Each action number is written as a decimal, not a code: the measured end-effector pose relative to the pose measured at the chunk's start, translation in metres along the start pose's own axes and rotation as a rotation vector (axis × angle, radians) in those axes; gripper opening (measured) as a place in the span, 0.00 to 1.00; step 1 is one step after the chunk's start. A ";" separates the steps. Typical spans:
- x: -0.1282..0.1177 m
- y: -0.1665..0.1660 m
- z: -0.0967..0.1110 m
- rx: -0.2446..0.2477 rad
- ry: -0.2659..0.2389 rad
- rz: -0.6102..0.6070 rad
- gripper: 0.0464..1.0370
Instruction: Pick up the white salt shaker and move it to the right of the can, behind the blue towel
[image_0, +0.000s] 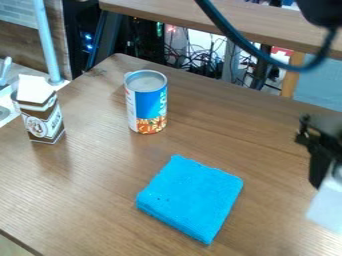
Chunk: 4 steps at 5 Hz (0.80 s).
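- Wood-grained counter (93, 200) spreads across most of your frame, with another wooden surface (160, 7) along the top and a tangle of cables (197, 65) between the two.
- At the upper left you see a pale blue pole (47, 40) rising beside a brick-patterned panel (19, 12).
- Your pincer (322, 150) is at the right edge of the frame, dark and partly cut off. You cannot tell from here whether it is released or clenched, or whether it grasps anything.
- Just beside its lower part, at the lower right, you have a whitish piece (327, 202); what it is, you cannot tell.
- Lower centre, you find the bright blue cloth (190, 199), folded into a thick, roughly square pad and lying flat on the counter, well apart from your pincer. A few small dark specks mark its left part.
- Above and left of the cloth, your can (146, 102) stands upright, grey end up, its label blue and white with orange food pictured at the bottom.
- Farther left stands your small brown-and-white carton (42, 117), upright, with a white top.
- Across the upper right, you see a dark cable (234, 37) curve down and back up to a black part (324, 12) at the corner.
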<state>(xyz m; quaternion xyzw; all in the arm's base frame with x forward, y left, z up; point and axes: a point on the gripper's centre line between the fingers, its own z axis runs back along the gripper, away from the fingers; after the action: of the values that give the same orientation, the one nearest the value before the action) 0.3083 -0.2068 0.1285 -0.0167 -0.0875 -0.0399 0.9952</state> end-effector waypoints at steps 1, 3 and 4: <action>0.020 0.038 0.015 -0.025 -0.032 0.093 0.60; 0.048 0.119 0.008 -0.031 -0.101 0.150 0.60; 0.055 0.141 0.006 -0.036 -0.126 0.149 0.60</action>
<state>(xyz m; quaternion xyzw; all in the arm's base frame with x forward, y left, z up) 0.3731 -0.0707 0.1405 -0.0434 -0.1478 0.0337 0.9875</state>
